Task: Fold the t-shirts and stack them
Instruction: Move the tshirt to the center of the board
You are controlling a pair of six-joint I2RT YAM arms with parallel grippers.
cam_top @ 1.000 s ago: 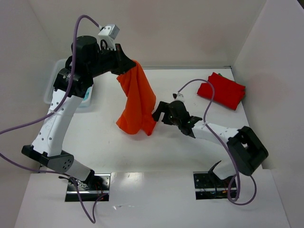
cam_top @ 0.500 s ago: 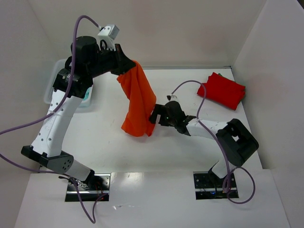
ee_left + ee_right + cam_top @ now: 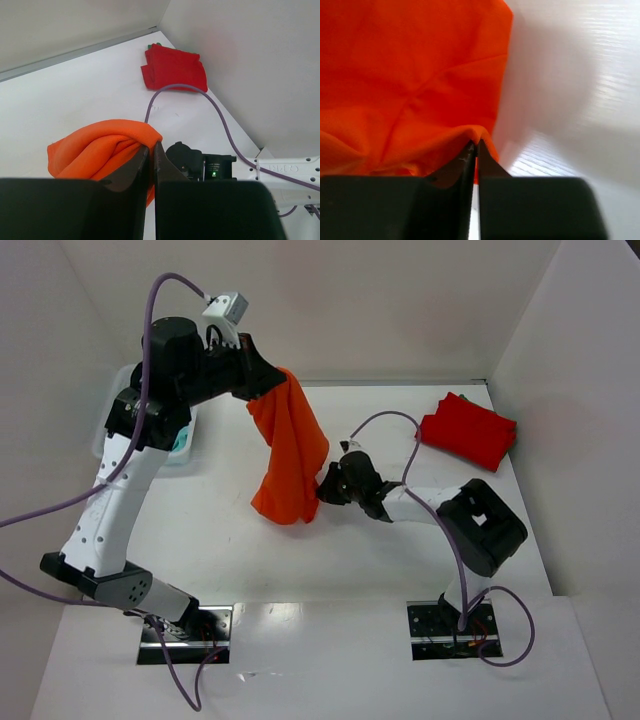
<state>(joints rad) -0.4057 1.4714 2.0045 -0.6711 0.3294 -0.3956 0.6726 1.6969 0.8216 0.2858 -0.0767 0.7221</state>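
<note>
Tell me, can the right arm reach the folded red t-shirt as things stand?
Probably not yet: the right gripper is shut on the hanging orange t-shirt, also held by the left gripper. The red t-shirt lies uncovered on that arm's side, so after release the way looks free.

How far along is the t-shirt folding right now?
Done: the red t-shirt lies folded in the far right corner. In hand: the orange t-shirt hangs unfolded from the left fingers, and the right fingers pinch its lower edge. Left: fold the orange one and stack it with the red.
</note>
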